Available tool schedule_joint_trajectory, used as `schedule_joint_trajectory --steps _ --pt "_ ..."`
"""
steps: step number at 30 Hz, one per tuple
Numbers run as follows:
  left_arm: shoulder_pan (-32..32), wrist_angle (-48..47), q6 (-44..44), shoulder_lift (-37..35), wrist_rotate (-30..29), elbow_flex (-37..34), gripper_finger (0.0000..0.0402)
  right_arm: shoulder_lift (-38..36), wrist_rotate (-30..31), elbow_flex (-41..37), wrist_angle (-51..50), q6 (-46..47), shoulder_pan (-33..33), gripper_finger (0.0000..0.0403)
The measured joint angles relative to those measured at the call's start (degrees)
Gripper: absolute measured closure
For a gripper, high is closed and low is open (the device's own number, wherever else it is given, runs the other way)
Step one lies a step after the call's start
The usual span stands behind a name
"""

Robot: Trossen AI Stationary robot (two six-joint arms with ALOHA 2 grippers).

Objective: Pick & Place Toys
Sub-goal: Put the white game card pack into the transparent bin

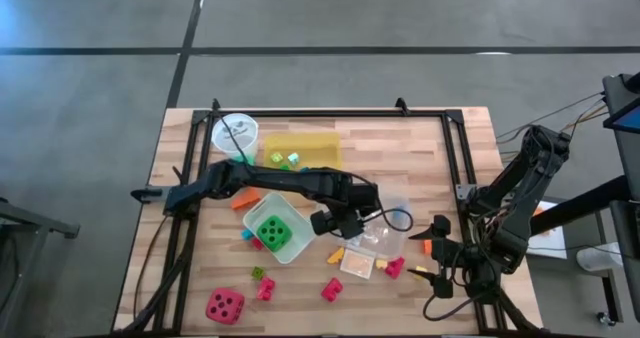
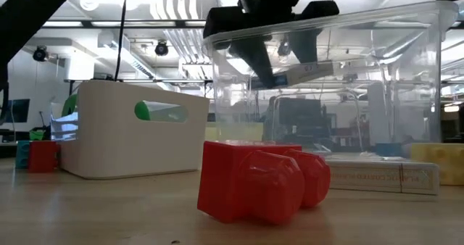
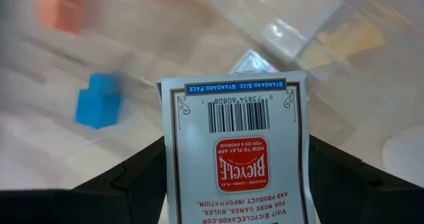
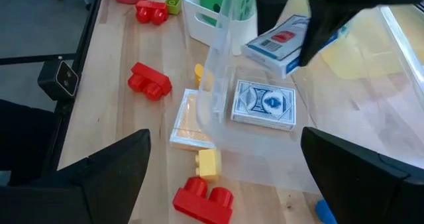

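The left end effector (image 1: 335,221) hangs over the clear plastic box (image 1: 395,206) at mid-bench, its fingers clamped on a card pack (image 3: 236,154) that has not yet been let go. By my reading the sorting is only partly done. One blue-backed card pack (image 4: 264,104) already lies flat inside the clear box, the green die (image 1: 273,232) sits in the white bin (image 1: 291,249) to the left, and a couple of small pieces rest in the yellow tray (image 1: 318,143) at the far side. Much is left loose on the bench: the red die (image 1: 225,305) near the front left, red blocks (image 1: 331,289) along the near edge, a yellow block (image 4: 207,162) and another pack (image 4: 186,122) just outside the box. The right end effector (image 1: 437,260) waits at the near right with fingers spread wide and nothing between them.
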Motion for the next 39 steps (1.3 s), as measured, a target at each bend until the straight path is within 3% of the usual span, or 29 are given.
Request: schedule_joint_trajectory --steps 10,20,25,34,39 --pt "0.2 4.4 4.6 -0.6 -3.8 1.0 0.0103 0.0 0.1 0.0 0.0 0.0 0.0 0.0022" --pt "0.3 6.8 4.3 -0.4 -1.6 0.4 0.0122 0.0 0.4 0.0 0.1 -0.3 0.0 0.0022" --pt "0.3 8.5 4.3 -0.1 -1.0 -3.5 0.01 0.0 0.4 0.0 0.0 -0.4 0.0 0.0022" --pt "0.4 11.9 5.0 -0.2 -1.0 -9.6 0.0119 0.0 0.6 0.0 0.1 -0.4 0.0 0.0022" --pt "0.5 11.9 4.6 -0.2 -1.0 -11.9 0.0099 0.0 0.6 0.0 0.0 -0.5 0.0 0.0022"
